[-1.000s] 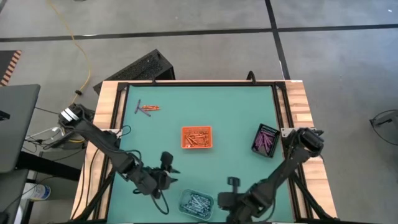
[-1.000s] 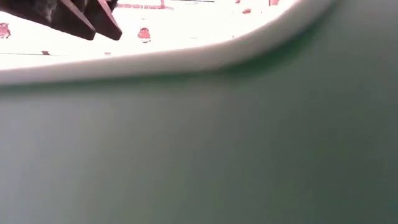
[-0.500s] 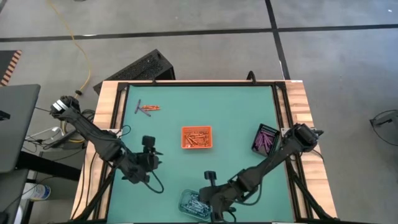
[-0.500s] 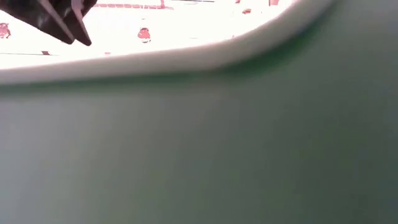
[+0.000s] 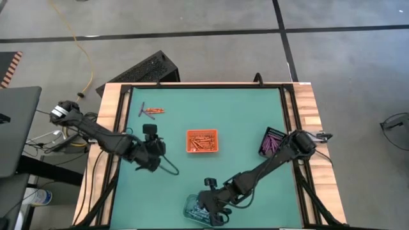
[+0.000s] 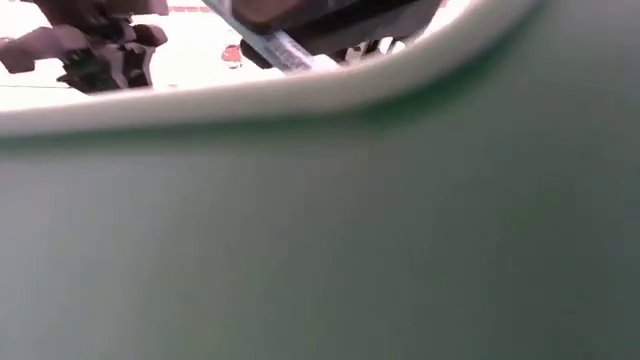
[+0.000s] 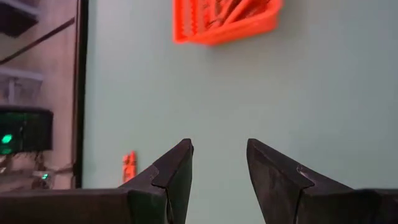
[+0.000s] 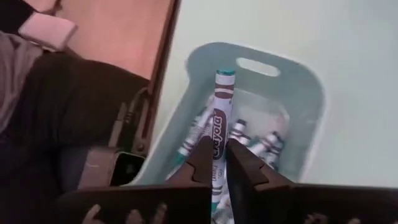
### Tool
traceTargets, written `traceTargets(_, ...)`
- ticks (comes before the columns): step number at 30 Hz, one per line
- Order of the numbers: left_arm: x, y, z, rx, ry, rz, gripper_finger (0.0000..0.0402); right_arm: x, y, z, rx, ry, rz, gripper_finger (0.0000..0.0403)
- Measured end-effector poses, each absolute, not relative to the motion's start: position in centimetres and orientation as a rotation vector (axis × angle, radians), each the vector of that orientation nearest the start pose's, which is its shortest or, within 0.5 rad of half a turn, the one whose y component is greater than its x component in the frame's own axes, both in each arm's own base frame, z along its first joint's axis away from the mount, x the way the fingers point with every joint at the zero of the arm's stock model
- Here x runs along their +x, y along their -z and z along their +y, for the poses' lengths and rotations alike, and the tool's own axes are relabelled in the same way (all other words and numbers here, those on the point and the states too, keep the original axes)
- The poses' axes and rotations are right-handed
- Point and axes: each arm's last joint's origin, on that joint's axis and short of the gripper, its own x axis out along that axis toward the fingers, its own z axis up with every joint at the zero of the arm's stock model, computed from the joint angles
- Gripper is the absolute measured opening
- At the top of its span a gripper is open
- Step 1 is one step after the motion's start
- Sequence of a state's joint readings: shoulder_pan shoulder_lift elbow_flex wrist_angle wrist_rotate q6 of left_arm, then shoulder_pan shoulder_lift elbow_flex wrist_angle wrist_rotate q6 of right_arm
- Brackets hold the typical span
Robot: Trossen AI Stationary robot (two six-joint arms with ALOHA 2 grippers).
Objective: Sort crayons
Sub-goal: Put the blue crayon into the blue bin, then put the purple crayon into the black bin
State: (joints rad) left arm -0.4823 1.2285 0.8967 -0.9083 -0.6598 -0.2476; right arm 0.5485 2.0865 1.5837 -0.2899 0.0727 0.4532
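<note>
My right pincer is just opening at a teal crayon, right over the clear tray of matching crayons at the table's near edge. Left pincer hangs empty, fingers apart, beside the orange tray. A few loose orange crayons sit in the far-left corner; most of the purple ones are in the black tray.

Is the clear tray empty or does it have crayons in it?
Not empty. The clear tray holds several crayons, and the right gripper is just opening over it.
</note>
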Motion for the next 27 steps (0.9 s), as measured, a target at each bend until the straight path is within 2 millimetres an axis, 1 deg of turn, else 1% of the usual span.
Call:
traceTargets(4, 20.3, -24.3, -6.4, 0.459, -0.292, 1.061, 0.0142, 39.6, -20.2, 23.8, 0.174, -0.267, 0.826, 0.0059)
traceTargets(9, 20.9, -24.2, -4.0, 0.459, -0.290, 1.135, 0.0142, 39.4, -20.6, 24.2, 0.135, -0.290, 0.800, 0.0107)
traceTargets(12, 21.0, -24.1, -2.6, 0.454, -0.281, 1.187, 0.0142, 39.1, -20.6, 24.5, 0.095, -0.304, 0.804, 0.0139)
traceTargets(15, 20.9, -24.0, -1.1, 0.449, -0.290, 1.242, 0.0142, 39.0, -20.4, 24.3, 0.067, -0.283, 0.821, 0.0163)
traceTargets(18, 20.7, -23.9, 0.6, 0.423, -0.306, 1.295, 0.0142, 38.2, -20.6, 24.1, 0.016, -0.220, 0.855, 0.0172)
traceTargets(20, 20.7, -23.8, 1.8, 0.390, -0.330, 1.317, 0.0142, 37.6, -21.1, 24.0, -0.016, -0.182, 0.863, 0.0172)
traceTargets(24, 20.2, -23.8, 4.5, 0.297, -0.432, 1.348, 0.0142, 36.0, -22.8, 24.5, -0.081, -0.120, 0.835, 0.0165)
traceTargets(27, 19.6, -23.8, 6.7, 0.183, -0.516, 1.360, 0.0142, 34.4, -24.3, 24.9, -0.144, -0.061, 0.807, 0.0159)
